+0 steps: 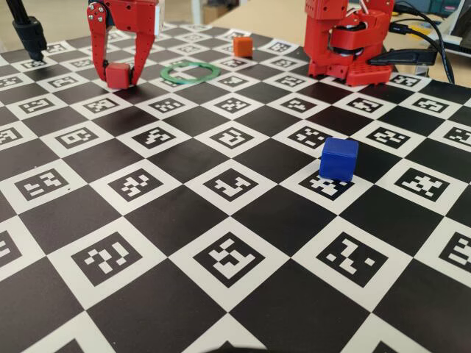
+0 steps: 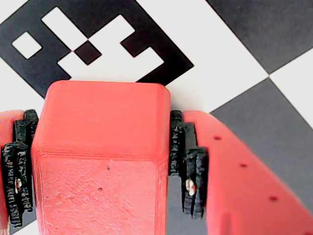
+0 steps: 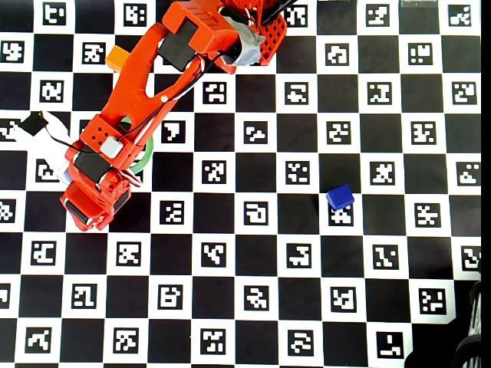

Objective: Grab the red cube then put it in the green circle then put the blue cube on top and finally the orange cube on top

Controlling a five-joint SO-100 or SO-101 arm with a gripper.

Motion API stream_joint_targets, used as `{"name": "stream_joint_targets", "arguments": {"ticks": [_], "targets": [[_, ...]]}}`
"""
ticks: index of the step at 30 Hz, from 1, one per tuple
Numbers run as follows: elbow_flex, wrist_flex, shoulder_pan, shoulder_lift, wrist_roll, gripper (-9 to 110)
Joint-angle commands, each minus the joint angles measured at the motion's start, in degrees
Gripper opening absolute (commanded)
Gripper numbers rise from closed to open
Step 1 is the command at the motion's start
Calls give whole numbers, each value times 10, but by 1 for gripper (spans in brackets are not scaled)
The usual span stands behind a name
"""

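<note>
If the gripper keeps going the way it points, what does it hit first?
It points down at the board. The gripper is shut on the small matte red cube, so that cube's underside would likely meet the checkerboard marker mat first; any gap beneath is unclear.

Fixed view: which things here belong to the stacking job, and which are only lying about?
Job:
red cube, held in the gripper
green circle
blue cube
orange cube

Lying about:
black stand at the far left
cables beside the arm's base
</note>
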Motion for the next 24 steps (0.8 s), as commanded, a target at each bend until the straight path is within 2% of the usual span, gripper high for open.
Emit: {"name": "stream_joint_targets", "arguments": {"ticks": [1,14,24], "targets": [[-28,20,3,74,-8,2],[-156,179,12,149,-49,2],[-228,288,31,217,-147,2]]}}
